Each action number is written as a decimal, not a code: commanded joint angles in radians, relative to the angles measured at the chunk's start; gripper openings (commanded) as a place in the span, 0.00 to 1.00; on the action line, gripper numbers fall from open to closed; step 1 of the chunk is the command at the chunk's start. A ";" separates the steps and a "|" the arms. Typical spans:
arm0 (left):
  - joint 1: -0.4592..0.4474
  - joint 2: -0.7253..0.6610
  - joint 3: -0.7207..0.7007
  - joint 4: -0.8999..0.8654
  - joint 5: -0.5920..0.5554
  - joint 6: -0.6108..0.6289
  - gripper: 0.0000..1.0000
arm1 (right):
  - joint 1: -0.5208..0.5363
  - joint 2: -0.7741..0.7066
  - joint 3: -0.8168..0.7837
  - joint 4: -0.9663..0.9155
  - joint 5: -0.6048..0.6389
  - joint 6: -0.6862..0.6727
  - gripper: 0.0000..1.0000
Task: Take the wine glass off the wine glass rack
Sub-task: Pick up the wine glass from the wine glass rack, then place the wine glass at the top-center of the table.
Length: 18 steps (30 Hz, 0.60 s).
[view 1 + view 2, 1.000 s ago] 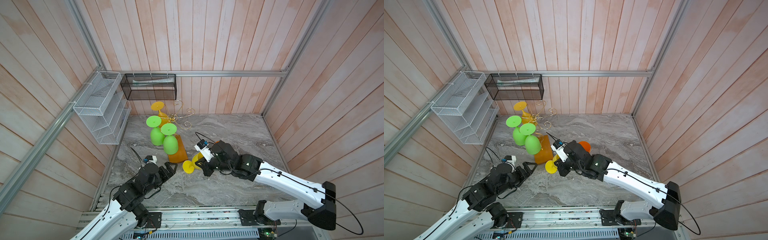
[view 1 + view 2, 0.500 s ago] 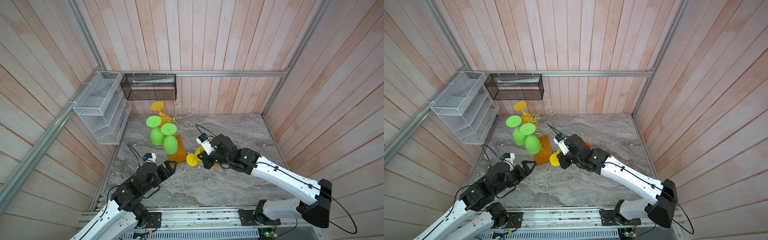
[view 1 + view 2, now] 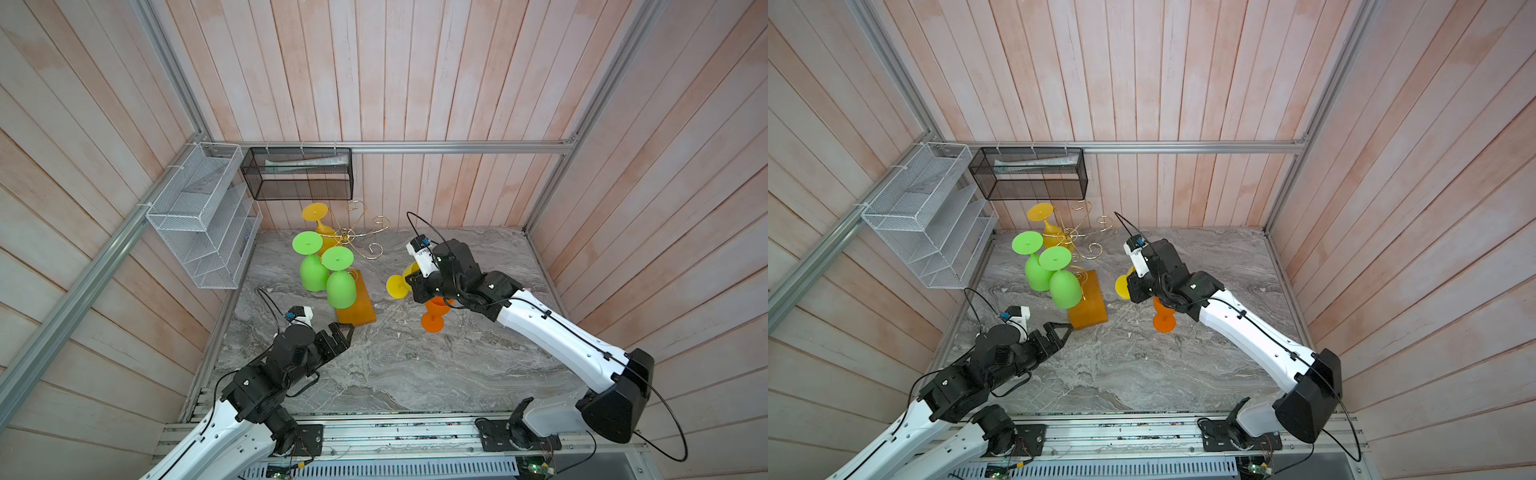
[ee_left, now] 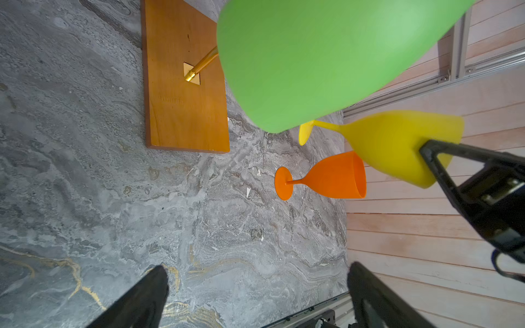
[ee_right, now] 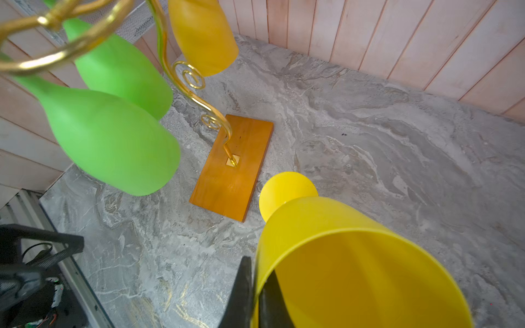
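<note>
The grey marble surface (image 3: 415, 365) is running out to wooden walls on three sides and to a metal rail at the near edge. A broad bare stretch is lying open across the near middle, between the two arms, and the far right part is also lying open.

The wine glass rack (image 3: 360, 305) is standing toward the far left, its wooden base (image 5: 233, 170) slanting near the left edge. Two green glasses, one nearer (image 3: 340, 289) and one farther (image 3: 312, 272), are hanging bowl-down from its scroll arms. An amber-yellow glass (image 3: 314, 212) is hanging on the far side.

The right pincer (image 5: 257, 284) is gripping the yellow wine glass (image 5: 355, 269) by its rim, one finger inside the bowl and one outside. The glass is off the rack, tilting foot-down just beside the base's right edge. An orange glass (image 3: 434, 320) is standing upright under the right arm, close to the held one.

The left pincer (image 3: 341, 331) is hovering with its jaws spread wide and nothing between them, near the base's near corner.

On the left wall a white wire-mesh shelf (image 3: 199, 216) is hanging; what its tiers hold cannot be told. On the back wall a black mesh basket (image 3: 299, 183) is holding a pale flat item (image 3: 307, 161).
</note>
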 commanded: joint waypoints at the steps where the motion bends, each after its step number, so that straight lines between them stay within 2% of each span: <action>1: 0.005 -0.002 0.040 -0.025 -0.023 0.027 1.00 | -0.047 0.043 0.074 -0.013 0.033 -0.051 0.00; 7: 0.003 0.011 0.047 -0.030 -0.022 0.036 1.00 | -0.128 0.129 0.174 -0.055 0.044 -0.098 0.00; 18: 0.004 0.050 0.034 0.006 0.009 0.041 1.00 | -0.203 0.252 0.283 -0.138 0.028 -0.164 0.00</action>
